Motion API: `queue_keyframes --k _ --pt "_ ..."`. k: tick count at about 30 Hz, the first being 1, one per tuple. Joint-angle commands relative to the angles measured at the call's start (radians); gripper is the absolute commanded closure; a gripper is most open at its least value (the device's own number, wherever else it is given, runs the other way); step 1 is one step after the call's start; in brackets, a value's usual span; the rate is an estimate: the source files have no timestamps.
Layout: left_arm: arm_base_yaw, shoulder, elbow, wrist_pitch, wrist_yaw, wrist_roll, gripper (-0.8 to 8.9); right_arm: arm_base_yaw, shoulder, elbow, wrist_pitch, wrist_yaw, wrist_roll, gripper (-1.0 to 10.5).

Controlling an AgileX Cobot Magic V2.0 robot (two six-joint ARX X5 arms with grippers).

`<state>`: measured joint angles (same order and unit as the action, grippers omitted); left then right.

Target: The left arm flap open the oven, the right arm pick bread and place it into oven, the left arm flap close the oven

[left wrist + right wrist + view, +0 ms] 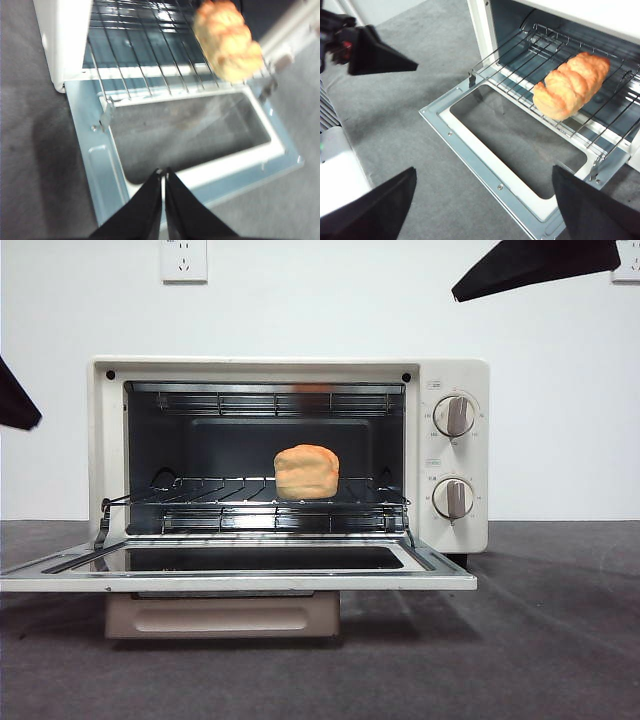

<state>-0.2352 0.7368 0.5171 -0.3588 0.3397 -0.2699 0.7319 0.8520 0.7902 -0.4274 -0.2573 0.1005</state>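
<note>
Bread on rack, door down; left gripper pinched empty, hook under door edge, lift evenly; right gripper wide, empty

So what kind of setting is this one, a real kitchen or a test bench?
Probably a lab bench, not a kitchen: the oven stands alone on a grey mat against a bare white wall with sockets, bread on its rack.

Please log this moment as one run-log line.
bread: on oven rack | oven door: open flat | left hand: shut, above door | right hand: open, empty
</note>
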Motion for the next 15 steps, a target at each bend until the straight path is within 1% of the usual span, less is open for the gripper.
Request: queue_keyframes --k 1,9,13,15 --pt "0.054 0.062 -0.016 0.053 0.039 -0.029 8.00 0.007 0.008 0.010 -0.002 0.002 -0.009 5.2" --pt "0.225 0.261 -0.017 0.143 0.146 0.020 8.00 0.007 0.008 0.010 -0.019 0.002 -0.011 5.2" --pt "0.246 0.366 -0.017 0.150 0.155 0.077 7.99 0.007 0.008 0.010 -0.019 0.003 -0.012 5.2" --pt "0.246 0.412 -0.017 0.157 0.156 0.090 7.99 0.007 0.008 0.010 -0.018 0.003 -0.012 5.2"
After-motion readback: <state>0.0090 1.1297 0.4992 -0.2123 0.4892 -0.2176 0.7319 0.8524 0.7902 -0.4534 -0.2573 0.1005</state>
